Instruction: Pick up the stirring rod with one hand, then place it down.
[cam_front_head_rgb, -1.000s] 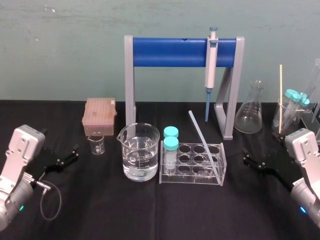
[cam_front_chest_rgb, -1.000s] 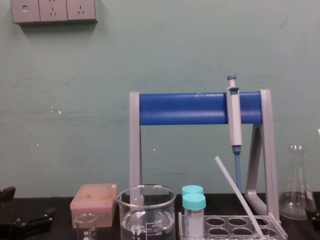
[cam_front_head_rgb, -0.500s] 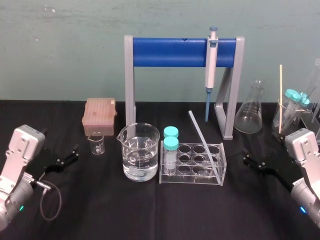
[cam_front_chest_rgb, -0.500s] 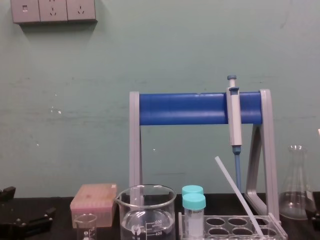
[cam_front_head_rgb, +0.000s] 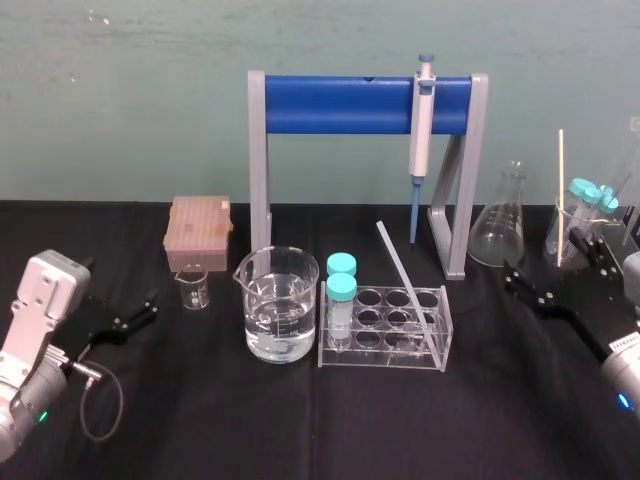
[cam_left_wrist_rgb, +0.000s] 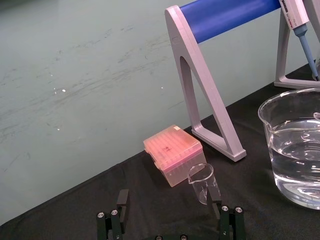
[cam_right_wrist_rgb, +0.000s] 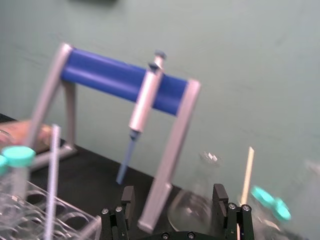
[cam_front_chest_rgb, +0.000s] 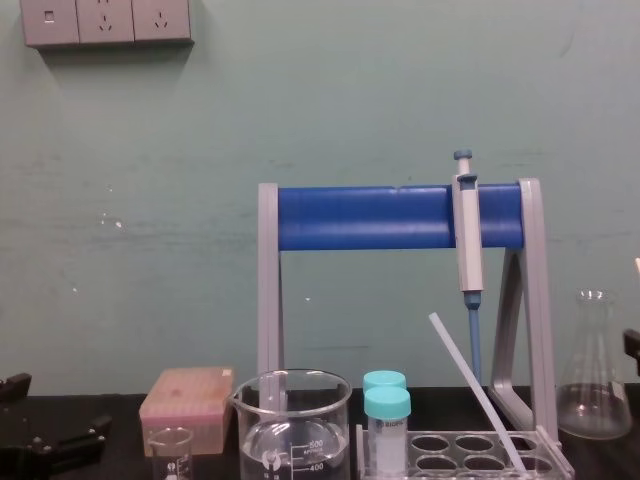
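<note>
- Right end effector (cam_front_head_rgb: 545, 260), head view: its fingers are spread wide and hold nothing. It sits at the right side of the black tabletop (cam_front_head_rgb: 300, 420), just in front of the conical flask (cam_front_head_rgb: 497, 230) and well apart from the stirring rod (cam_front_head_rgb: 408, 288).
- Head view, the rod: it stands tilted in the clear tube rack (cam_front_head_rgb: 380, 362), with its lower end down in a hole at the rack's right end. Its top leans back and to the left, toward the stand's blue bar (cam_front_head_rgb: 340, 105), where the pipette (cam_front_head_rgb: 422, 120) hangs.
- Head view, left side: the left end effector (cam_front_head_rgb: 120, 283) is also wide and empty, near the small beaker (cam_front_head_rgb: 195, 290) and the pink tip box (cam_front_head_rgb: 199, 230). A large beaker (cam_front_head_rgb: 282, 305) of water stands just left of the rack.
- Left wrist view: the left end effector (cam_left_wrist_rgb: 169, 199) has both fingers far apart, with the small beaker and the pink box ahead of them.
- Right wrist view: the right end effector (cam_right_wrist_rgb: 173, 190) is wide apart with nothing between the fingers. The flask and a stand leg are ahead, and the stirring rod (cam_right_wrist_rgb: 50, 180) rises from the rack well off to one side.
- Chest view: the stirring rod (cam_front_chest_rgb: 475, 390) slants up and to the left out of the rack, crossing in front of the pipette's blue tip. Nothing touches it.
</note>
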